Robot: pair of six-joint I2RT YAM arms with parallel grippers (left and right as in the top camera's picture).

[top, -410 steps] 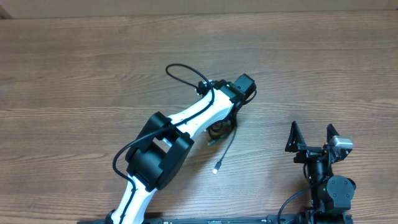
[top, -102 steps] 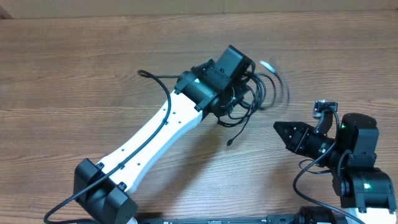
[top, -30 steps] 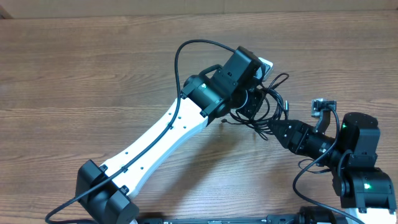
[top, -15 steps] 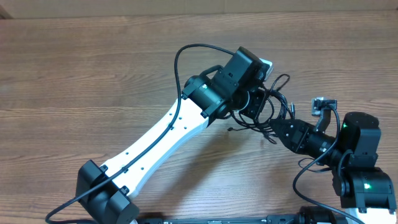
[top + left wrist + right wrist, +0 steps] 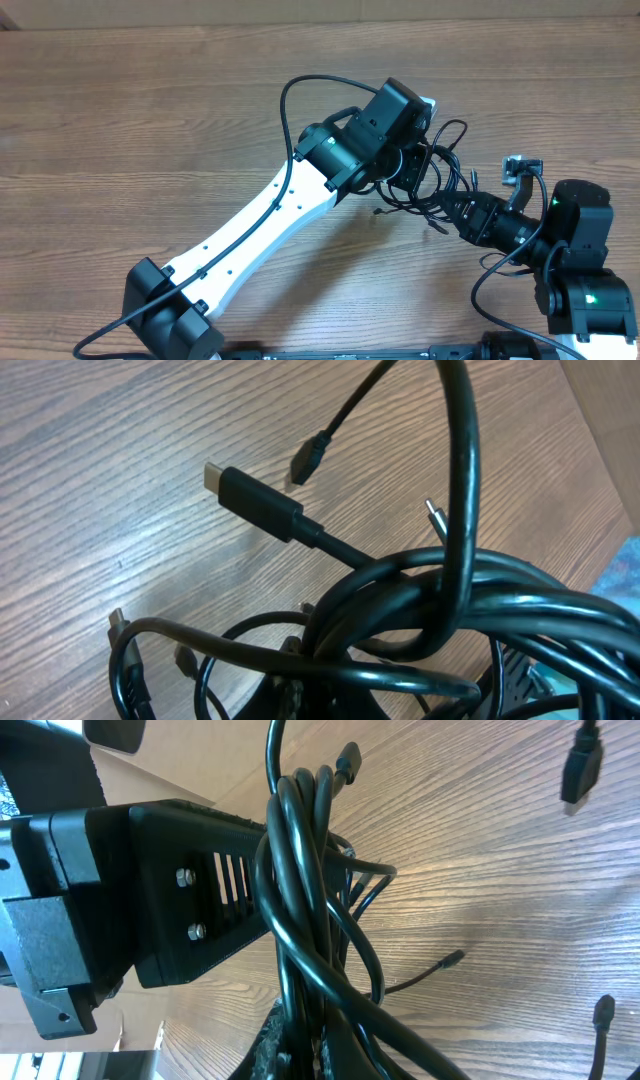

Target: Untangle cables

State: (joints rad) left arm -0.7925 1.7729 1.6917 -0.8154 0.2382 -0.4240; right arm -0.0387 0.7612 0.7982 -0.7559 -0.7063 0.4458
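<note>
Together, left claw (image 5: 411,166) and right claw (image 5: 447,205) clamp the tangled cables (image 5: 432,181) between them.

we count | left gripper (image 5: 412,172) + right gripper (image 5: 446,203): 2 | cables (image 5: 445,150) between them: 1 tangle, strands uncountable | plug ends (image 5: 583,765) ahead of right gripper: 4 | table (image 5: 120,120): 1

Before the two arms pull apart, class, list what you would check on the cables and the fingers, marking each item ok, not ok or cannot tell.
1. Left fingers shut on the cables: ok.
2. Right fingers shut on the same bundle: ok.
3. Cables separated: not ok, they loop through one another in one knot.
4. Each arm holds a different cable: cannot tell.
5. Long plug sticks out free of the knot: ok.
</note>
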